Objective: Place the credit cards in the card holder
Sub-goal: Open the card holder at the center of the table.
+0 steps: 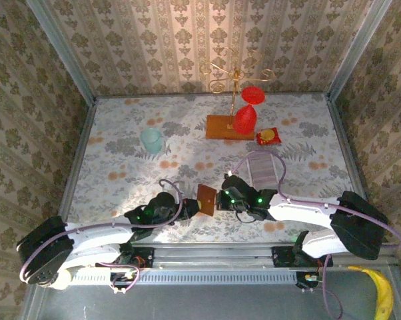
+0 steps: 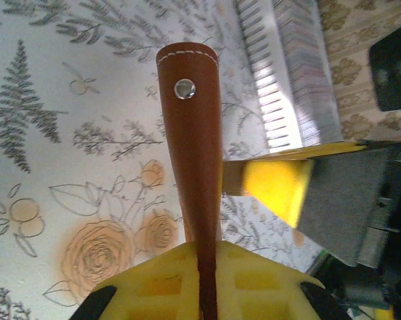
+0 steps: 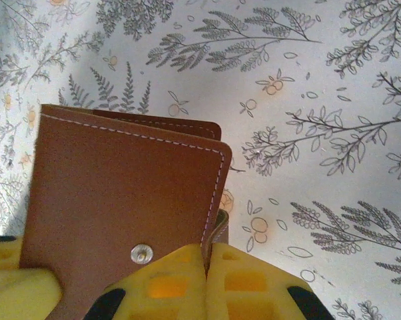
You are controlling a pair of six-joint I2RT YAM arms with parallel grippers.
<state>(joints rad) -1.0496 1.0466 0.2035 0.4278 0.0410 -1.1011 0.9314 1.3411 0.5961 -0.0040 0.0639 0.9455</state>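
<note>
While the small orange-brown leather card holder [image 1: 205, 195] is pinched near centre by left gripper [image 2: 207, 267] and right gripper [image 3: 207, 259], seemingly edge-only, it could be dropped if tugged apart; a pale slotted rack stands right of centre.

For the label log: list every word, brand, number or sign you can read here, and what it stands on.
No text can be read anywhere.
On the packet: red and yellow print, too small to read.
On the card holder: plain stitched leather and a snap, no brand showing.
On the rack: nothing legible.
</note>
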